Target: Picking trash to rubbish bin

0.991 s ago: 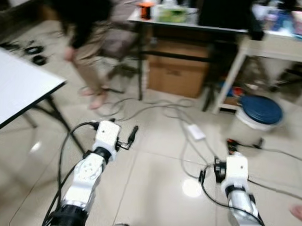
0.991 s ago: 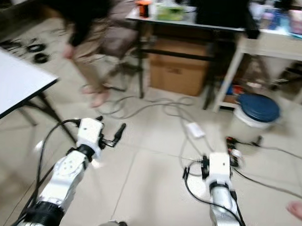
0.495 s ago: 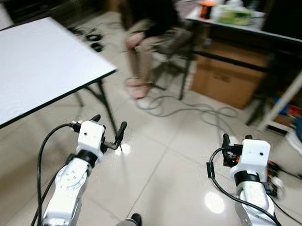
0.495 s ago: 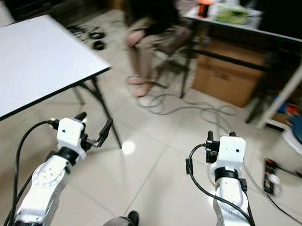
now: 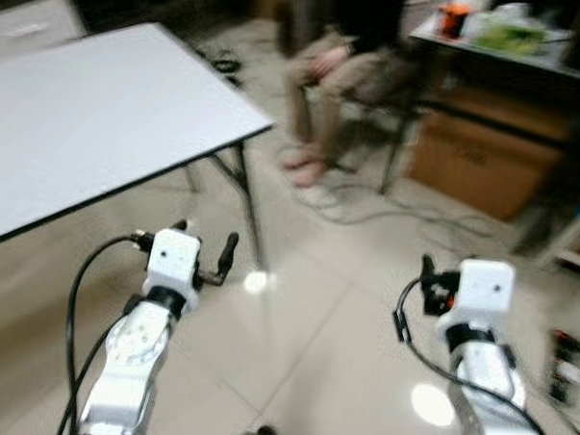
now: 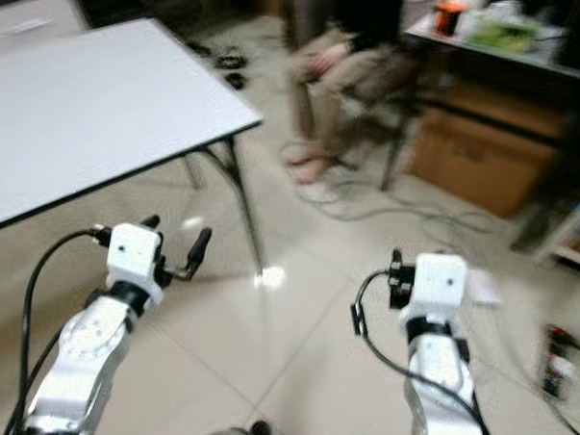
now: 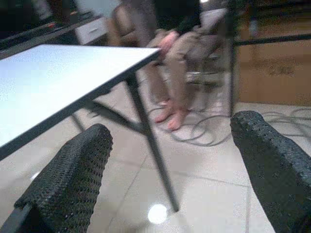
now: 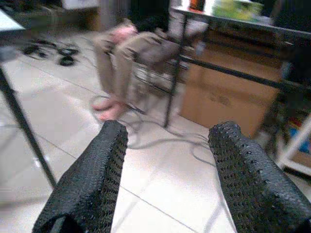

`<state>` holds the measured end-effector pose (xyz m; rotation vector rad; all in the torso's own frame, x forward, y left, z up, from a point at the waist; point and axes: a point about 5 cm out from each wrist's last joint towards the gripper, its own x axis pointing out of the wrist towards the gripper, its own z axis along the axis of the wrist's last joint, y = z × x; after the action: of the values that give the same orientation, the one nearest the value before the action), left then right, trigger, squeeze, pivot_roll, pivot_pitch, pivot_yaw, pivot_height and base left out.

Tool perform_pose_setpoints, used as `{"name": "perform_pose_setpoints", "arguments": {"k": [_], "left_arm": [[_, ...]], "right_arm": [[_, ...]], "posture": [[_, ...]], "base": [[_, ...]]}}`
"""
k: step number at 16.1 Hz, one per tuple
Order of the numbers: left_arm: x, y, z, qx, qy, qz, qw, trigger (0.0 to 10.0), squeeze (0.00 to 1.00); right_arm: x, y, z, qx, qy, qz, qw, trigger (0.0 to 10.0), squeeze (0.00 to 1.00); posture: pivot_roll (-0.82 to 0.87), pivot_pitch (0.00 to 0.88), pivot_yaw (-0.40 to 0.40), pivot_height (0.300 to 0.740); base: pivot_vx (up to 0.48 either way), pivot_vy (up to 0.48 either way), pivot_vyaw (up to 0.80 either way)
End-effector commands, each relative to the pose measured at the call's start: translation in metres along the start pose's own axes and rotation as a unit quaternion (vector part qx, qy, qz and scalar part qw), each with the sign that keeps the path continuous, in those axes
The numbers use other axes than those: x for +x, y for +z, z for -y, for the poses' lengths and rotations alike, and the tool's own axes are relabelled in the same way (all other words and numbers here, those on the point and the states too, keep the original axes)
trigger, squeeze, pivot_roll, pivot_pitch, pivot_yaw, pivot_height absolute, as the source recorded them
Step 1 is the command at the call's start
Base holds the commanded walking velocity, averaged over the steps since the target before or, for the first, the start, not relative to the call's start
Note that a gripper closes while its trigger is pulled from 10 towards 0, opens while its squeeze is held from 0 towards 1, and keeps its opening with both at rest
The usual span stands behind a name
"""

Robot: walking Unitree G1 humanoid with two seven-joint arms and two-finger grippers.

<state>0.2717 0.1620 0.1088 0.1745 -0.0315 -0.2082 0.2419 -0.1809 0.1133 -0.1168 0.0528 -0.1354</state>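
Note:
Both arms are held out in front of me above the tiled floor. My left gripper is open with nothing between its fingers; it hangs just off the near corner of the white folding table. In the left wrist view the fingers stand wide apart, framing the table leg and the floor. My right gripper is open and empty too; its wrist view looks between spread fingers toward a cardboard box.
A person sits on a chair behind the table corner, feet on the floor. A dark desk with clutter stands at the back right over the cardboard box. Cables trail on the tiles and a power strip lies at far right.
The camera has swung left: the white table now takes up much more of the view and the blue-lidded bin has slid out on the right. Both grippers stay open and held out.

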Motion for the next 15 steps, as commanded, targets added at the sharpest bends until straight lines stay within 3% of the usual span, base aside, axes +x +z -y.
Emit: {"name": "perform_pose_setpoints", "arguments": {"k": [1,7,10,15], "left_arm": [[-0.0015,-0.0015,-0.0029,0.007,0.01,-0.012,1.0,10.0,0.0],[0.0003,-0.0041,-0.0019,0.001,0.013,-0.025,1.0,10.0,0.0],[0.0035,-0.0063,-0.0014,-0.001,0.012,-0.03,0.999,10.0,0.0],[0.0056,-0.0085,0.0,0.0,0.002,-0.033,0.999,10.0,0.0]], "right_arm": [[-0.0001,0.0011,-0.0043,0.006,0.005,-0.005,1.0,10.0,0.0],[0.0015,0.0025,-0.0059,0.01,0.008,-0.009,1.0,10.0,0.0],[0.0018,0.003,-0.0069,0.02,0.003,-0.008,1.0,10.0,0.0],[0.004,0.0042,-0.006,0.025,0.0,-0.005,1.0,10.0,0.0]], "posture": [[-0.08,0.096,0.06,0.74],[-0.08,0.095,0.057,0.74],[-0.08,0.086,0.062,0.74],[-0.09,0.075,0.061,0.74]], "base": [[0.0,0.0,0.73],[0.0,0.0,0.66],[0.0,0.0,0.0],[0.0,0.361,0.0]]}}
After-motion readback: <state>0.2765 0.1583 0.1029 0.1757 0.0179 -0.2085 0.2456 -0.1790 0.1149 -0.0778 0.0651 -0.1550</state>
